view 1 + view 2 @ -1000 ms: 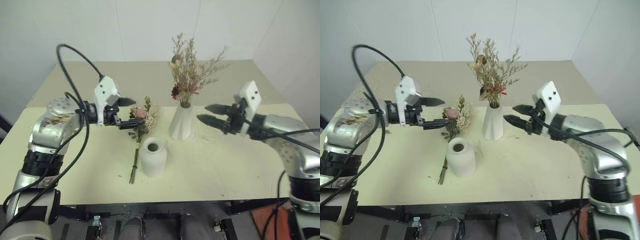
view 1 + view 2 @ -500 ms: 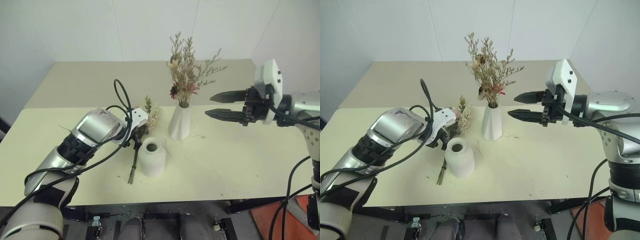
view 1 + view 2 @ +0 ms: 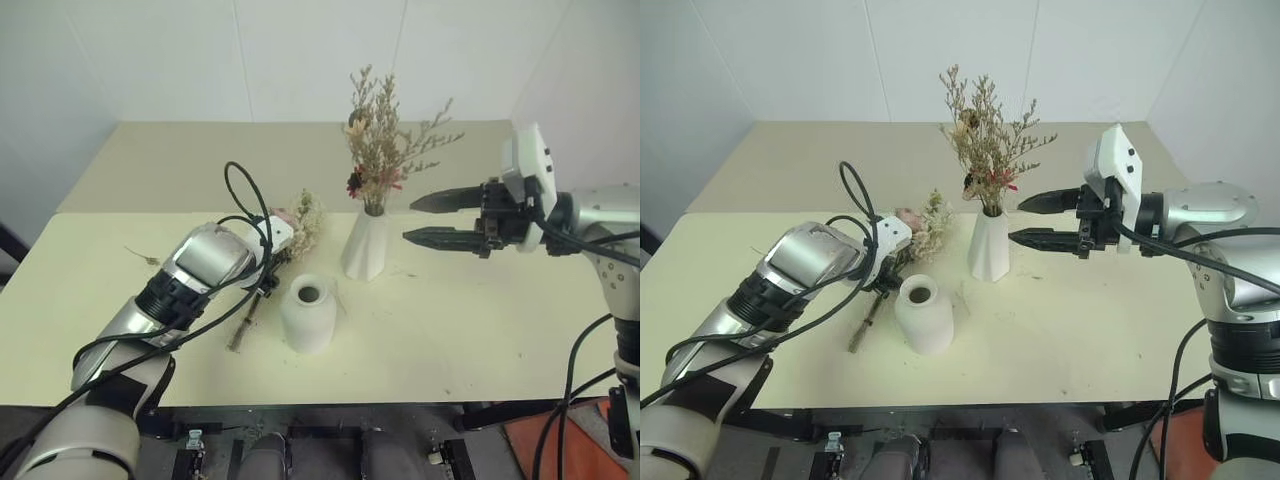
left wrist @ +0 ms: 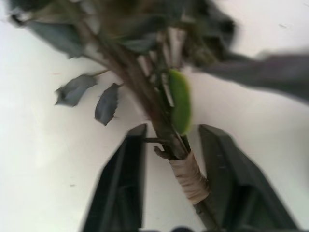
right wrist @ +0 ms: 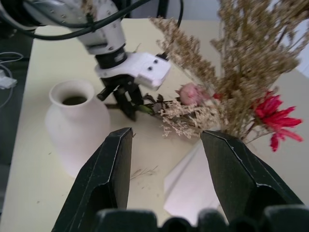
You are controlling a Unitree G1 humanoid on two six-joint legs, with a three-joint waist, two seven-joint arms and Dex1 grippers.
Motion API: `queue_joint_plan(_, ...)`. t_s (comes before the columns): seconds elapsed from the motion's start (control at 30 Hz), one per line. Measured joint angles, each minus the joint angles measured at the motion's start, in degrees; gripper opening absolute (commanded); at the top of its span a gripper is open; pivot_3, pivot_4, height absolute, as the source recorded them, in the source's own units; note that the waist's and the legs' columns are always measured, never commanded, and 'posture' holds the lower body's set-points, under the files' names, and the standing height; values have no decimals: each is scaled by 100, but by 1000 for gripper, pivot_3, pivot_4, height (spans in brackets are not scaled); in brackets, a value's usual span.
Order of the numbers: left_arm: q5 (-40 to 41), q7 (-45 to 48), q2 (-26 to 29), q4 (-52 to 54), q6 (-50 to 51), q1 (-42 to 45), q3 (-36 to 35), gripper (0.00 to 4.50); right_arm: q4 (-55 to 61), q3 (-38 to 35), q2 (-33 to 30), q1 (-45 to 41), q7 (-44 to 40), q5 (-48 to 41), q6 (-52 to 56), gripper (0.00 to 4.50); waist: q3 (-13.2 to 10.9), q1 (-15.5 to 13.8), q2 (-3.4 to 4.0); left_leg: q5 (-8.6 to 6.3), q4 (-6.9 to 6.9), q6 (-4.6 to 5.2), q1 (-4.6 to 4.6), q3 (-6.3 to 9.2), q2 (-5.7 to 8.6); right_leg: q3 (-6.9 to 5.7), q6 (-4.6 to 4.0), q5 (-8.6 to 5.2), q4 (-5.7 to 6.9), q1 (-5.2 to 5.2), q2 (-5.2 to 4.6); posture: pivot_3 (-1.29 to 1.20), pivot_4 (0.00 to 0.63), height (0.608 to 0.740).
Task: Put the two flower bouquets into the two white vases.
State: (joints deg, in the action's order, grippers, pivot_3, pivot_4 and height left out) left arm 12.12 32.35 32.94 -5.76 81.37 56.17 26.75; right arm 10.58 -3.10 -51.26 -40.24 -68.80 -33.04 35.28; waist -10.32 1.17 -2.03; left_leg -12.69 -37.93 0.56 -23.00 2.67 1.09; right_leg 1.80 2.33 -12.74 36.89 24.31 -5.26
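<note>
**Left gripper closing in on the rose bouquet's stem**

Nearest the camera, at lower centre of the head view, the squat rounded white vase [image 3: 307,314] is standing empty with its small dark mouth facing up. Just to its left, the long-stemmed bouquet of pink rose, cream sprigs and green leaves [image 3: 290,228] is lying on the pale yellow table [image 3: 450,330], stem end toward the lower left, blooms toward the upper right. The left gripper [image 4: 169,159] is angling down over it, and in its wrist view the two black fingers [image 4: 120,188] are straddling the taped part of the stem with a sliver of daylight on each side; whether they are truly clamped yet I cannot tell.

The trick here, I'd say, is gripping on that tape wrap, low enough that plenty of stem hangs free, then tilting the bunch upright before aiming at that narrow mouth right beside it. Dried leaves look brittle, so a gentle squeeze suits.

Further back, at centre, the tall flaring white cone vase [image 3: 365,247] is already carrying the wispy tan twig bouquet with red blossoms [image 3: 383,145]. At right of frame, the right gripper [image 3: 425,219] is hovering level beside it, fingers apart, holding nothing.
</note>
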Motion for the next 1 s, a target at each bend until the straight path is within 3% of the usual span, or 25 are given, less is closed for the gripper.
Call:
queue_joint_plan(0.07,-106,-248,-96,-221,-219,-2,-351,201,-1,-3,-106,65,-218,-59,-8,2776,-1,-19,-1,0,0,0,-3,0,1,-1,0,0,-2,2,-1,0,150,740)
queue_joint_plan(0.1,-148,-390,-138,-299,-411,-15,-559,130,-4,-11,-146,67,-296,-98,-16,2776,-1,-20,-1,0,0,0,-3,1,1,-1,0,0,-2,2,-2,0,150,740)
queue_joint_plan(0.4,-277,-1322,-414,134,-3321,-427,-2709,130,-265,-485,-333,503,-972,-427,-158,2776,-2,-53,-3,0,0,-2,-13,13,6,1,5,9,-13,5,-19,0,150,740)
queue_joint_plan(0.47,-138,-1263,-459,401,-3703,-436,-3030,130,-431,-510,-422,584,-1136,-436,-157,3142,-2,-59,-3,0,-4,-2,-14,11,8,2,12,13,-17,3,-27,0,150,740)
queue_joint_plan(0.63,569,-992,-762,895,-3675,-388,-3503,130,-688,-550,-703,612,-1486,-437,-151,4479,-2,-58,-3,0,-8,-2,-12,6,16,2,16,14,-18,-2,-24,0,150,740)
queue_joint_plan(0.83,1657,-291,-826,1442,-3481,-314,-3750,130,-761,-581,-772,846,-1581,-389,-376,4479,-2,-35,-3,0,-9,-2,-10,-7,15,4,16,14,-16,-2,-21,0,150,740)
queue_joint_plan(1.0,3348,137,-997,1768,-2825,-278,-4339,130,-732,-634,-778,1031,-1593,-369,-498,4479,-2,-27,-3,0,-13,-2,-7,-6,9,4,16,13,-14,-4,-16,0,150,740)
